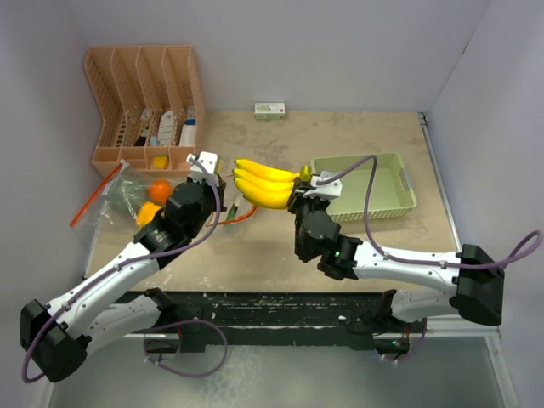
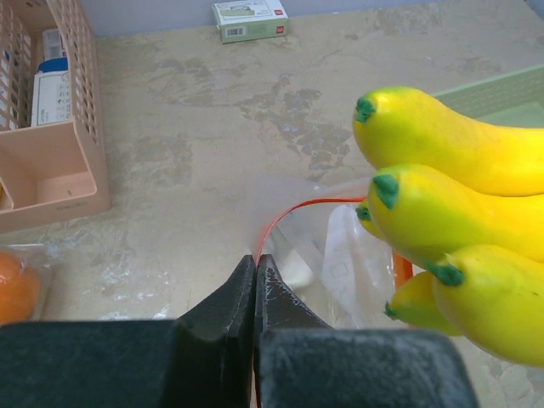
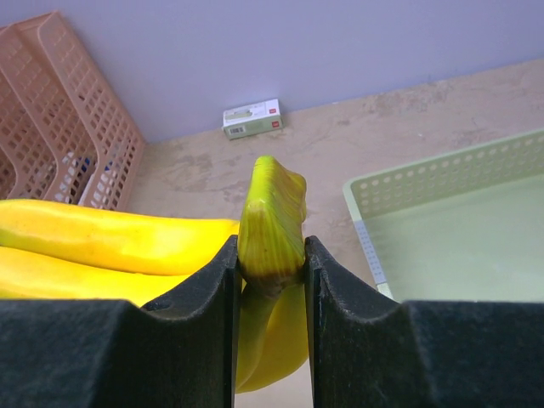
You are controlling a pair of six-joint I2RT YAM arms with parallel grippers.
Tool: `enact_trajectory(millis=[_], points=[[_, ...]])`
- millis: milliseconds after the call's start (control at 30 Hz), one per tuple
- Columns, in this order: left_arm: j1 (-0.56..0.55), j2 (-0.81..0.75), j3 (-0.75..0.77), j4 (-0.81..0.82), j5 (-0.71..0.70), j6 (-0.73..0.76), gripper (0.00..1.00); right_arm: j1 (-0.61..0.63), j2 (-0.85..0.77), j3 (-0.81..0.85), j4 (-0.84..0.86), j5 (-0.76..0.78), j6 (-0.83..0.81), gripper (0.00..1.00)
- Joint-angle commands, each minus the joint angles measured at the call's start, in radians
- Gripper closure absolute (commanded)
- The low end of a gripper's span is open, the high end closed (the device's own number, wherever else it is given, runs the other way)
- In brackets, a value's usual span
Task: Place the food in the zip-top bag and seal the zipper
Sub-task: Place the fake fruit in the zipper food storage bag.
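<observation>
bananas (image 1: 265, 184) are up off the table (image 1: 255, 255), hanging between the two grippers, tips pointing left toward the zip-top bag (image 2: 344, 255). in the left wrist view their green tips sit over the right side of the bag's open mouth, not inside it.
right gripper (image 3: 270, 255): fingers part open, clamped on either side of the bunch's green stem (image 3: 272, 208), carrying the whole bunch.
left gripper (image 2: 256, 259): jaws pressed fully together well above the table; the bag's orange rim (image 2: 401, 268) runs straight into the tips, so it reads as pinching the near lip.
something pale shows through the plastic inside the mouth, can't tell what.
left of that gripper, oranges (image 1: 159, 189) sit in clear plastic with a red strip; can't tell if it's the same bag.
pale green tray (image 1: 391, 191) just right of the right gripper.
peach file rack (image 1: 144, 93) in the far left corner, small white box (image 1: 269, 110) at the back wall.
</observation>
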Motion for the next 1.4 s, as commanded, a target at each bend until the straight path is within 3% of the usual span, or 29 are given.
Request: enact_trajectory(millis=[0,533,833,1367], points=[[0.000,-0.009,0.029,0.068,0.007,-0.031,1.00,-0.002,0.034,0.027,0.087,0.075,0.118,1.00],[-0.001,0.072,0.045,0.121,0.004,-0.030,1.00,0.019,0.110,-0.004,0.059,0.076,0.233,1.00],[0.000,0.053,0.075,0.112,-0.065,0.003,1.00,0.038,0.117,-0.026,-0.116,0.078,0.365,1.00],[-0.001,0.099,0.077,0.131,0.026,-0.028,1.00,0.080,0.276,0.113,-0.132,0.082,0.202,1.00]])
